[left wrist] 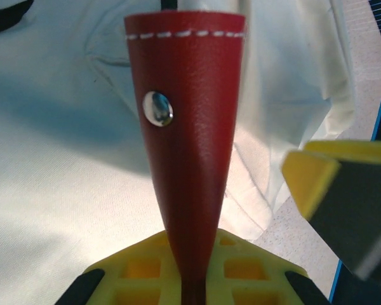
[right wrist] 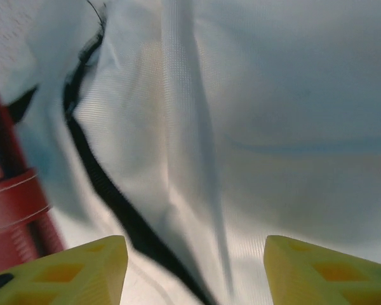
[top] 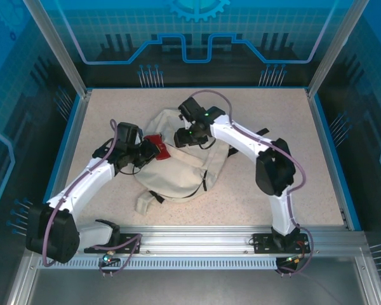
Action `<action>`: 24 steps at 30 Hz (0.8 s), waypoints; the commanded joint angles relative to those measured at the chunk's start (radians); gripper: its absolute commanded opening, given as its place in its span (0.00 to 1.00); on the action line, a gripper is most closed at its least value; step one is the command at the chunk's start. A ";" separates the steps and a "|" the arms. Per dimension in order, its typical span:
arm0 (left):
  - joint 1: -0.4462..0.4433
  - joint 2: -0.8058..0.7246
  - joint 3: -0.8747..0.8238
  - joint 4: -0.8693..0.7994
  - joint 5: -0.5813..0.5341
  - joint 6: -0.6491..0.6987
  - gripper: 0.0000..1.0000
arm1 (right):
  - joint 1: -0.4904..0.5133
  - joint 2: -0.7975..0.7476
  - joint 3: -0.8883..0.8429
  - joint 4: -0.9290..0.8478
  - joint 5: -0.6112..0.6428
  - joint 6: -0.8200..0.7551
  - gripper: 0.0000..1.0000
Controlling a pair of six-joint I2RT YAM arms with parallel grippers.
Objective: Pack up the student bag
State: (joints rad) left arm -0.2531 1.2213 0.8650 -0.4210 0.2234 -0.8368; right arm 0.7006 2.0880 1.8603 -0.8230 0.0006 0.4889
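Two hands above student bag (top: 178,178): left hand (left wrist: 190,283) grasps red case (left wrist: 190,159), right hand (right wrist: 190,270) released.

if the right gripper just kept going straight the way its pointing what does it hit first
Most likely the student bag: its cream fabric lies straight ahead of the open right gripper. The red case sits off to the side of that line. How far away the fabric is, the wrist view cannot settle.
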 commanded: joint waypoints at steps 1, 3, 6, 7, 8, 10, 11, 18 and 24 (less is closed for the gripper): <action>0.006 -0.040 0.005 -0.052 0.011 -0.004 0.09 | 0.007 0.080 0.084 -0.086 0.019 -0.077 0.54; 0.006 -0.049 -0.009 -0.045 0.029 -0.017 0.09 | 0.003 0.110 0.109 -0.094 0.021 -0.075 0.45; 0.006 -0.053 -0.030 -0.031 0.064 -0.031 0.08 | -0.002 0.120 0.118 -0.092 0.008 -0.068 0.29; 0.006 -0.053 -0.037 -0.022 0.083 -0.034 0.07 | -0.004 0.114 0.121 -0.090 0.009 -0.066 0.24; 0.006 -0.053 -0.043 -0.013 0.100 -0.035 0.07 | -0.005 0.106 0.122 -0.087 0.008 -0.065 0.20; 0.006 -0.053 -0.060 0.022 0.155 -0.035 0.07 | -0.010 0.083 0.123 -0.075 0.007 -0.064 0.11; 0.006 -0.052 -0.066 0.035 0.174 -0.036 0.07 | -0.015 0.073 0.125 -0.070 0.003 -0.060 0.06; 0.006 -0.053 -0.115 0.126 0.278 -0.054 0.06 | -0.060 -0.009 0.109 -0.003 -0.103 -0.005 0.00; 0.004 -0.046 -0.174 0.169 0.346 -0.053 0.06 | -0.078 -0.057 0.079 0.047 -0.206 0.022 0.00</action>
State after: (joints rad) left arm -0.2531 1.1862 0.7109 -0.2996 0.4995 -0.8852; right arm 0.6273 2.0865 1.9499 -0.8265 -0.1181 0.4866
